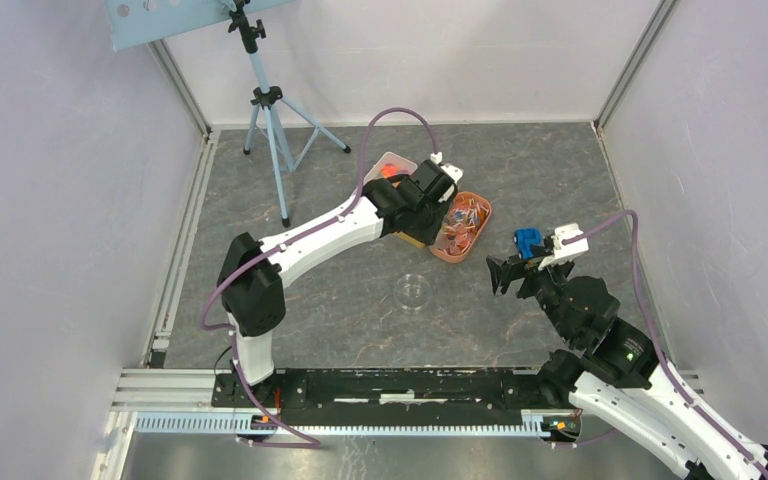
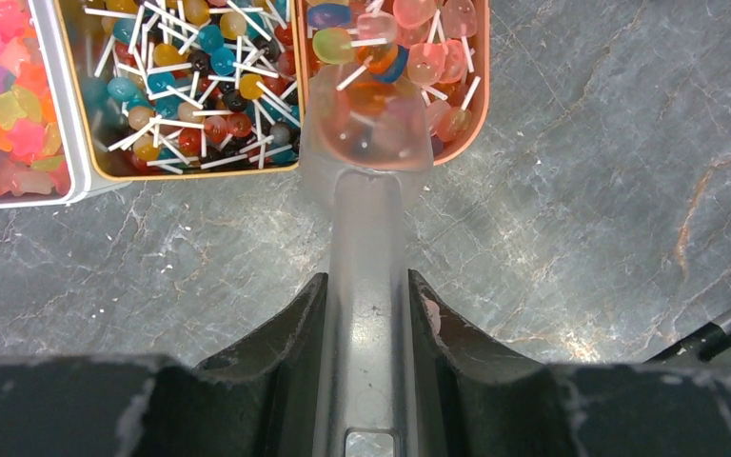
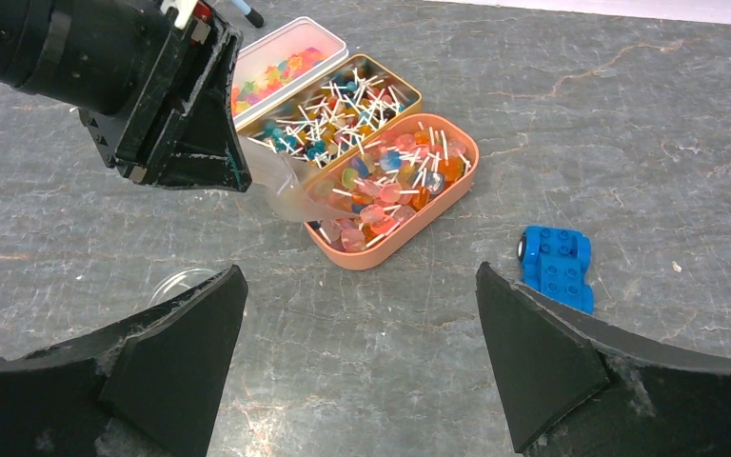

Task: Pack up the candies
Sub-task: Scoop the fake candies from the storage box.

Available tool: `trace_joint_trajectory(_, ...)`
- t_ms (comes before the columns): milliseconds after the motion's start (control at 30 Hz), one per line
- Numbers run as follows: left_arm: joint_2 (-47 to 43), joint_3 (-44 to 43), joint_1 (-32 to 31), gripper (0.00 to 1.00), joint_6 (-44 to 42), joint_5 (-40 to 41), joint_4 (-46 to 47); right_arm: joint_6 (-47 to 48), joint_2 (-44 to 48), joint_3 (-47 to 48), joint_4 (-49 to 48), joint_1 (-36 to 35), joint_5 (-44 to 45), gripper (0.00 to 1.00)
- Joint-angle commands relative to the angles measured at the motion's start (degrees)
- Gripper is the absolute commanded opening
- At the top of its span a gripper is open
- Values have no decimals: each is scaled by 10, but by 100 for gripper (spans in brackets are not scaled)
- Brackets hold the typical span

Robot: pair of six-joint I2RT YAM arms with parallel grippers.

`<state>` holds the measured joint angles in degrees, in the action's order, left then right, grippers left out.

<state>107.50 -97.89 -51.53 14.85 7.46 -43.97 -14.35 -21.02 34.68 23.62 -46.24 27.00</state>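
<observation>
The candies (image 2: 417, 59) lie in three containers that stand side by side, touching, at the far middle of the table (image 1: 560, 170). An orange tin (image 2: 477, 105) with round ends holds large round sweets on white sticks. A gold tin (image 2: 190, 172) next to it holds smaller sweets on sticks in many colours. A white tray (image 2: 68, 143) on the other side of the gold tin holds soft star-shaped pieces.

Around them there is not much. A small blue toy car (image 3: 557, 267) lies on the table beside the orange tin, apart from it. A clear dish (image 1: 412, 291), round and shallow, sits alone nearer to the arm bases. A tripod (image 1: 270, 120) stands at the far left.

The left gripper (image 2: 366, 290) is narrow and clamps the handle of a translucent scoop (image 2: 366, 133). The bowl of the scoop is held above the rim at the near end of the orange tin. Orange shapes show through the bowl, but I cannot tell if they are inside it or under it.

The right gripper (image 3: 360, 274) hovers above the table with jaws wide and holds nothing. The candies are well apart from it, ahead and a little to the left; the toy car is closer to it, and the left gripper stands over the tins.
</observation>
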Motion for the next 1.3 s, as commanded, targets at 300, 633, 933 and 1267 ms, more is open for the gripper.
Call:
trace_joint_trajectory(300, -42, 97, 1, 2, 20, 19, 95, -9, 3, -6, -16, -1, -2, 98)
trace_joint_trajectory(633, -71, 162, 1, 2, 24, 20, 158, -13, 0, -9, -23, -1, -9, 98)
trace_joint_trajectory(933, -70, 183, 1, 2, 59, 14, 185, -15, -1, -10, -24, -2, -10, 98)
trace_joint_trajectory(1267, -70, 192, 1, 2, 76, 21, 213, -13, -1, -9, -25, -2, -10, 98)
